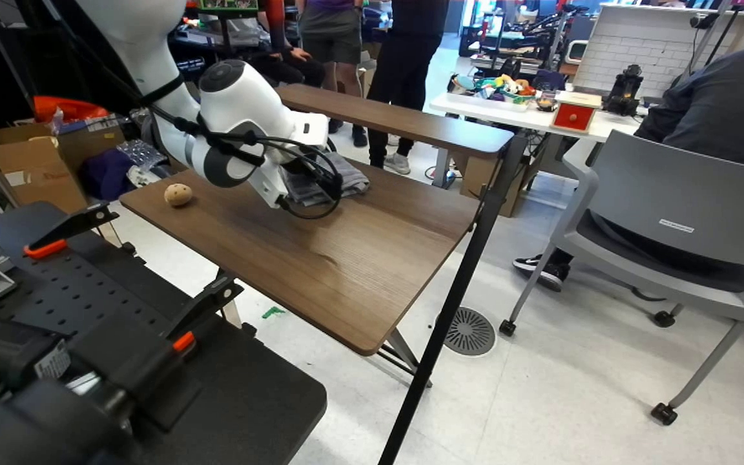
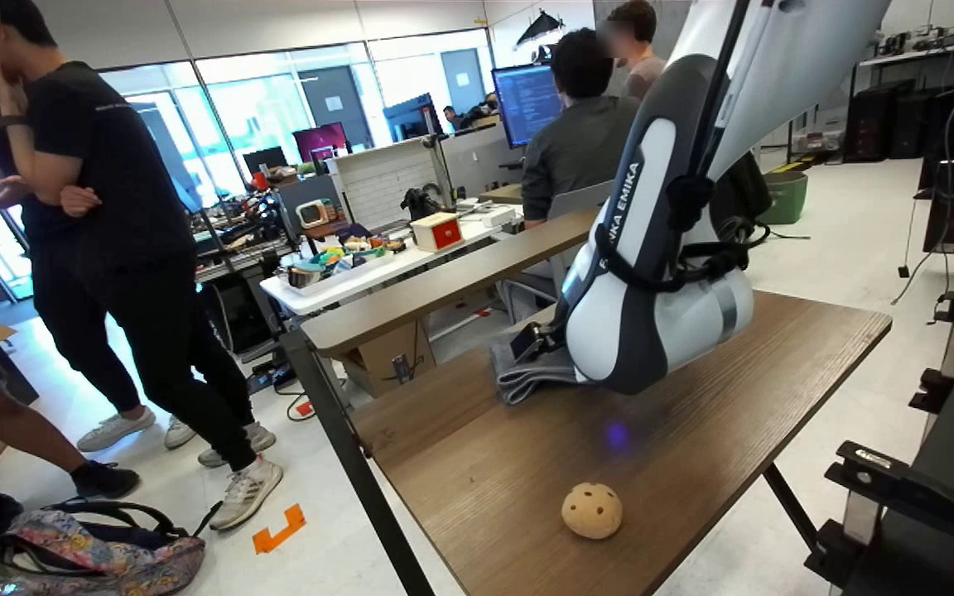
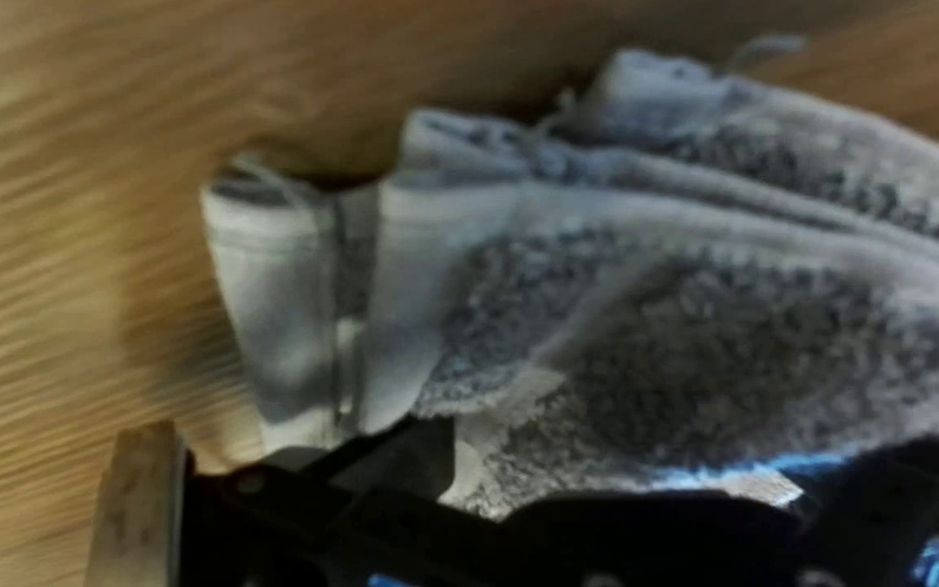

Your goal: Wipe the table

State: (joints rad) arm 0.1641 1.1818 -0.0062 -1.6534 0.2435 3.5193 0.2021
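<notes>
The table (image 1: 359,278) has a brown wood-grain top and shows in both exterior views. A folded grey towel (image 1: 349,177) lies on it near the far side, under the end of the arm; in an exterior view the towel (image 2: 531,382) has its folded edge showing. My gripper (image 2: 533,339) points down at the towel. In the wrist view the gripper (image 3: 628,469) has its jaws wide apart, with towel cloth (image 3: 681,350) visible between and beyond them. Whether the fingers touch the cloth, I cannot tell.
A tan ball with dark spots (image 1: 178,194) sits near one end of the tabletop. A raised shelf (image 1: 398,119) runs along the far side, joined to a slanting black post (image 1: 459,290). Black clamps (image 1: 207,307) stand on the dark bench facing the table.
</notes>
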